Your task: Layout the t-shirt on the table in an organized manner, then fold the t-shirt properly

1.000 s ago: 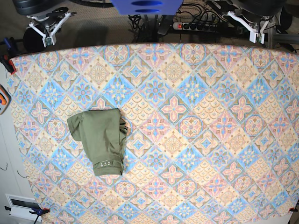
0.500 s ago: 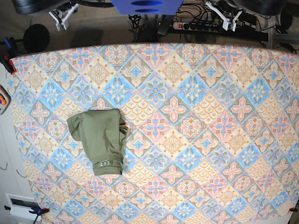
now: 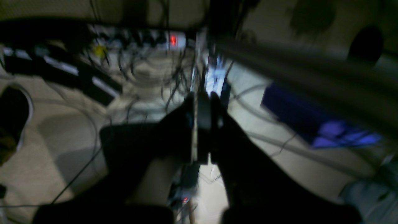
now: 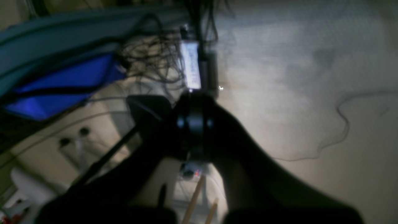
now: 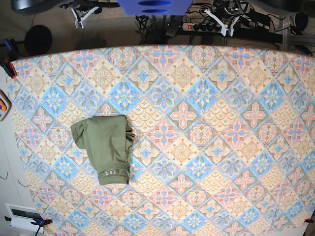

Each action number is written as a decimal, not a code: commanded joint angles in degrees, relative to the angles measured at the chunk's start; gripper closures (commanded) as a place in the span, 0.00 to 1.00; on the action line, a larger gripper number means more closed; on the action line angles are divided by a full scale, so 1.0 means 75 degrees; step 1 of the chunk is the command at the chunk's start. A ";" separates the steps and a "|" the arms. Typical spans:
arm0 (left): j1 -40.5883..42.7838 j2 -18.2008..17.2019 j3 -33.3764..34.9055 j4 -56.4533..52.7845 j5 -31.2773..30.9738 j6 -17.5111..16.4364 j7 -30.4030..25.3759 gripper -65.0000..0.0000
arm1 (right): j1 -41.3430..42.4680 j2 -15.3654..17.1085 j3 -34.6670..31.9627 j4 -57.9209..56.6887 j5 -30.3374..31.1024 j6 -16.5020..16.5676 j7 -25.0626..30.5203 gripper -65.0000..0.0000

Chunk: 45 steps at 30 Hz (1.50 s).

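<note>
The left gripper (image 3: 202,124), a dark two-fingered pincer seen in blurred silhouette from its wrist camera, has its fingers pressed together with nothing between them. It hangs over the pale floor behind the table, above a tangle of black cables and a white power strip (image 3: 164,40) with a red glowing switch. In the base view it shows as a white-framed claw (image 5: 220,22) at the top edge, beyond the far rim of the table.

The right gripper (image 4: 194,124), the same dark shape, is likewise closed on nothing, over bare beige floor with a loose thin cable (image 4: 342,124) and a blue panel (image 4: 62,84) off to one side. In the base view it sits at the top, past the table's far edge (image 5: 82,14).

The plain olive-green, soft short-sleeved t-shirt (image 5: 106,147) lies well apart from both grippers, folded into a compact, slightly rumpled bundle on the wide table (image 5: 221,147) covered in a cloth of blue, pink and cream diamond floral tiles. It rests on the side of the table nearer the right arm, with a small pale printed label facing up at its near end.
</note>
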 commanded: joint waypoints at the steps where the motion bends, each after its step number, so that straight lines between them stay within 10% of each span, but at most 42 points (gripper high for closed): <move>1: -0.0161 -0.0045 0.0240 -0.0351 -0.0041 -0.0045 -0.0253 1.00 | 0.0000 0.0058 0.0003 -0.0312 -0.0033 0.0095 0.0108 1.00; 14: -0.2036 0.0400 0.3393 -0.4184 -0.0065 0.0928 -0.3136 1.00 | 0.0598 -0.0059 -0.1017 -0.1707 -0.0033 0.0095 0.1222 1.00; 27: -0.2388 0.0811 0.3627 -0.4301 -0.0065 0.1021 -0.3148 1.00 | 0.1137 -0.1618 -0.1099 -0.1719 -0.0021 -0.0614 0.1198 1.00; 35: -0.2517 0.0834 0.3616 -0.4301 -0.0123 0.1021 -0.3148 1.00 | 0.1172 -0.1677 -0.1110 -0.1719 -0.0021 -0.2419 0.1187 1.00; 45: -0.2669 0.1092 0.3627 -0.4301 -0.0123 0.1021 -0.3148 1.00 | 0.1324 -0.1829 -0.1099 -0.1719 0.0002 -0.2619 0.1234 1.00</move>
